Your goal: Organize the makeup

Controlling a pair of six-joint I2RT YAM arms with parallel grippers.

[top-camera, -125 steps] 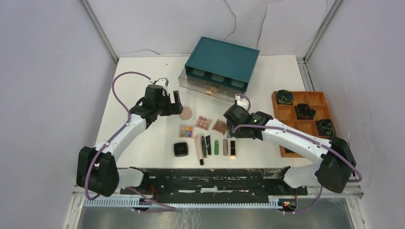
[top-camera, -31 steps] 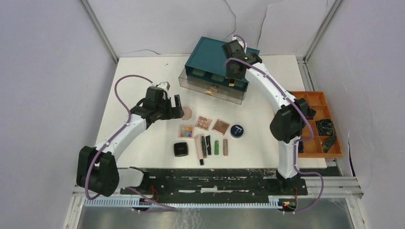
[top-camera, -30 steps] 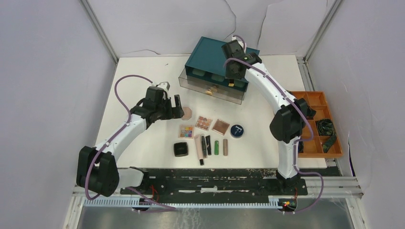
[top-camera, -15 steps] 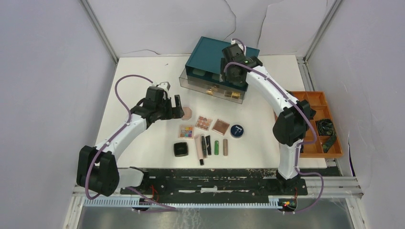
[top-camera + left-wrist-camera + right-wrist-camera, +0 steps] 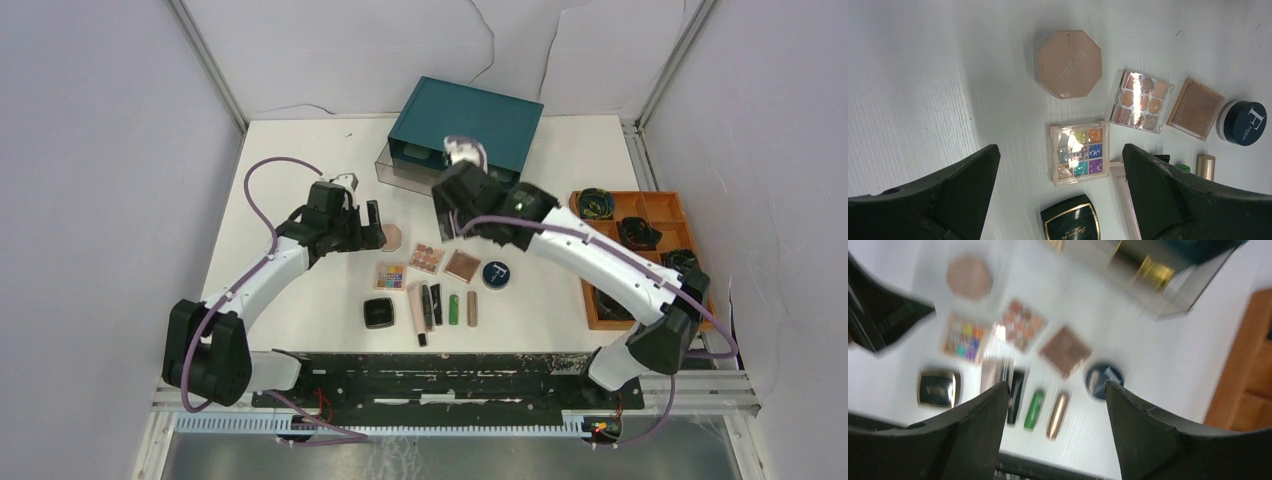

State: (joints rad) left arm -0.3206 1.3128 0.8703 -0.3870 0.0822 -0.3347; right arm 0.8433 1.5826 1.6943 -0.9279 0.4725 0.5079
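Observation:
The makeup lies in a cluster mid-table: a pink octagonal compact [image 5: 392,237], two square palettes [image 5: 427,257] [image 5: 390,276], a brown square compact [image 5: 462,265], a dark blue round compact [image 5: 496,274], a black square compact [image 5: 378,313] and several slim tubes [image 5: 453,309]. My left gripper [image 5: 372,228] is open and empty just left of the pink compact [image 5: 1068,63], above the colourful palette [image 5: 1079,158]. My right gripper [image 5: 452,215] is open and empty above the cluster, in front of the teal box. Its wrist view is blurred and shows the green tube [image 5: 1035,409] and gold tube [image 5: 1058,415] below.
The teal drawer box [image 5: 465,125] stands at the back, with its clear drawer [image 5: 405,175] pulled out and a gold item [image 5: 1153,275] in it. An orange tray [image 5: 603,237] with dark rolled-up cloths sits at the right edge. Grey walls enclose the table.
My right arm has swung from the teal box's drawer down toward the makeup cluster. A gold and black tube that lay at the row's right end is gone. The left arm has barely moved.

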